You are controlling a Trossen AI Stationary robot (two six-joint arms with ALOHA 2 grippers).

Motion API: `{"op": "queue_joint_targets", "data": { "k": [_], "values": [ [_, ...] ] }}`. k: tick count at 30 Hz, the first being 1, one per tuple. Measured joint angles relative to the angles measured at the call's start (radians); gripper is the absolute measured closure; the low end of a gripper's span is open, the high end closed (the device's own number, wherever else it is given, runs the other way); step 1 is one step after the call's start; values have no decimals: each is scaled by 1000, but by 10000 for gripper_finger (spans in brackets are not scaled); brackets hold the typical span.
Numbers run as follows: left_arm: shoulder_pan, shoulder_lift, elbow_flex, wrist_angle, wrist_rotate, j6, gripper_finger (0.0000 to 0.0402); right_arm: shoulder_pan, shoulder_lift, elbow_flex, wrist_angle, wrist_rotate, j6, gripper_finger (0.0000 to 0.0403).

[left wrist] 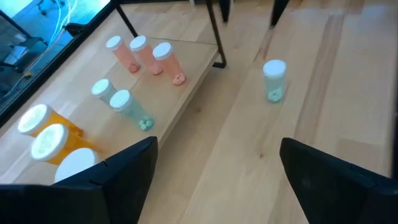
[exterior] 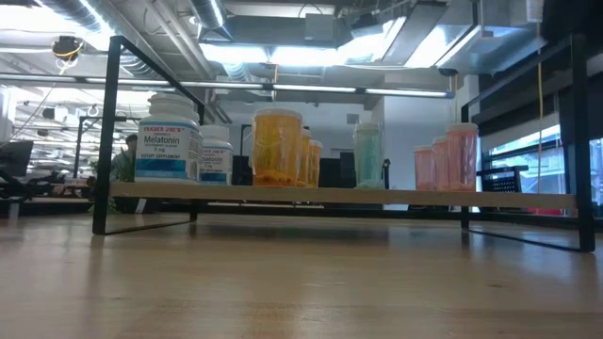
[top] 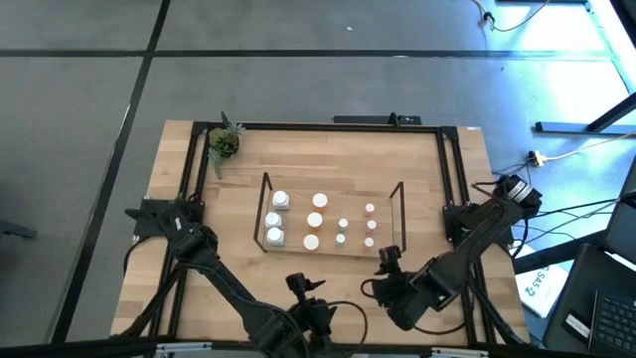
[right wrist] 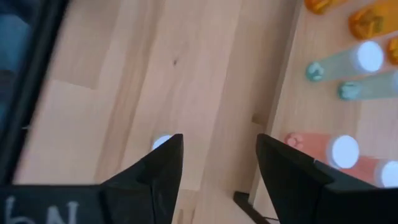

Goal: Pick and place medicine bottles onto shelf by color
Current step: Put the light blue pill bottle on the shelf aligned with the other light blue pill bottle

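Standing on shelf (top: 264,214): white, orange, teal, pink bottles (exterior: 278,147)
Loose teal bottle (left wrist: 274,79): upright, beside shelf
Left gripper (top: 306,287): fingers apart, empty
Right gripper (top: 388,259): fingers apart, empty, above loose bottle

White-capped bottles (left wrist: 134,111) in white, orange, teal and pink on a light-wood, black-wire shelf (exterior: 528,200)

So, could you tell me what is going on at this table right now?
Most medicine bottles already stand on the shelf, grouped white, orange, teal and pink. One teal bottle is on the table beside the shelf's end. The open right gripper hovers by it, and the open left gripper moves nearby.
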Motion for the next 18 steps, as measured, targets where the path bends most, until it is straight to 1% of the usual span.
{"op": "queue_joint_targets", "data": {
  "k": [2,4,7,12,18],
  "values": [
    [11,2,-17,22,6,2,71,10,-29,0,-2,2,25,199],
    [21,0,-49,91,7,11,72,27,-64,0,-17,22,51,198],
    [33,2,-97,193,18,83,69,61,-116,0,-24,69,87,198],
    [61,2,-206,487,89,236,70,112,-178,0,-23,85,130,198],
    [114,2,-349,864,190,404,71,169,-205,0,-23,85,149,198]
  ]
}}
